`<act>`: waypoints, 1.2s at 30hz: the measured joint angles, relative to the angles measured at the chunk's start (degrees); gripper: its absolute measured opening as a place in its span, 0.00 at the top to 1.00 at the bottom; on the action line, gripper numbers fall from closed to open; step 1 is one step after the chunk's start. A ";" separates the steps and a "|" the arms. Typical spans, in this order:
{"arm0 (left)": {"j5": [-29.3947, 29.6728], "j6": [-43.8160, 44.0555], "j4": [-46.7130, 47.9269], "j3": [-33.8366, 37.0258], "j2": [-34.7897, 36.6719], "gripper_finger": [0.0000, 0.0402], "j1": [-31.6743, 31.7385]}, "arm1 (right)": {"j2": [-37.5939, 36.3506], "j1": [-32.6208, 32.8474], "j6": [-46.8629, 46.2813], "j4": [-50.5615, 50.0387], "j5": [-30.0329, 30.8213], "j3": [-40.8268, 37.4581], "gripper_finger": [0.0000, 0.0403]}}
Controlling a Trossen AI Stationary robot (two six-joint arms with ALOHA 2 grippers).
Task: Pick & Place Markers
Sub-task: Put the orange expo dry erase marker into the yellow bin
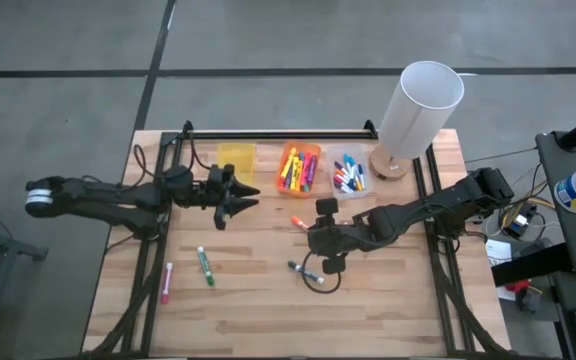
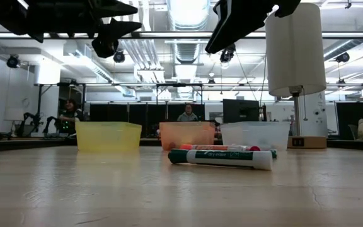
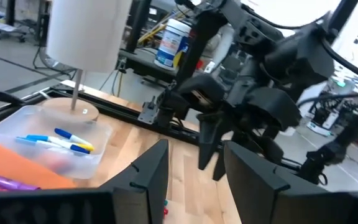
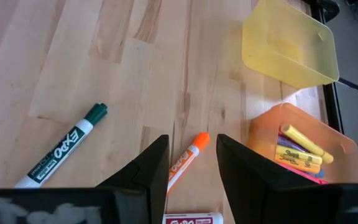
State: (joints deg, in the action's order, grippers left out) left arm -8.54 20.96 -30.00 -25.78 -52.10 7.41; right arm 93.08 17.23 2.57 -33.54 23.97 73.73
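Several markers lie flat on the wooden table: an orange one (image 1: 298,222), a green one (image 1: 205,265), a pink one (image 1: 166,282) and a dark-capped one (image 1: 303,270). More markers lie in the orange bin (image 1: 300,168) and the clear bin (image 1: 349,172); the yellow bin (image 1: 235,160) shows none. My left gripper (image 1: 248,198) hangs open above the table near the yellow bin, pointing level toward the right edge. My right gripper (image 4: 191,163) is open, slanting down above the orange marker (image 4: 185,158), which shows between its fingers without touching them.
A tall white cylinder (image 1: 418,105) on a round wooden base stands at the far right. A black rail (image 1: 278,133) runs along the far edge. A green-capped marker (image 4: 61,149) lies on bare wood on the near-left part of the table.
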 joint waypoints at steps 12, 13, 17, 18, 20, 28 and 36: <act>-1.01 -3.42 0.89 0.00 0.81 0.63 -2.74 | 0.00 0.00 0.84 0.26 0.00 0.00 0.68; -0.99 -3.42 1.27 0.00 0.98 0.63 -2.72 | 0.00 0.00 0.44 1.03 0.00 0.00 0.68; -0.97 -3.42 2.00 0.00 1.73 0.63 -2.70 | -0.02 0.00 -0.22 5.47 -0.08 0.01 0.68; -0.99 -3.42 2.23 0.00 2.12 0.63 -2.70 | -0.02 0.01 -0.25 5.53 -0.30 0.02 0.68; -1.03 -3.69 3.38 0.00 3.24 0.63 -2.70 | -0.02 0.13 -0.75 5.46 -0.47 0.02 0.68; -1.03 -6.66 5.47 1.20 9.07 0.63 -2.70 | -0.02 -0.04 -2.20 5.88 -0.05 0.02 0.68; -1.03 -9.58 11.90 1.62 18.07 0.63 -2.70 | -1.63 -0.92 -1.02 5.89 11.22 -0.13 0.68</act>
State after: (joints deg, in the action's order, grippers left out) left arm -9.56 11.38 -18.10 -24.16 -34.03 4.71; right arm 91.45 16.31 1.55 -27.65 35.18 73.60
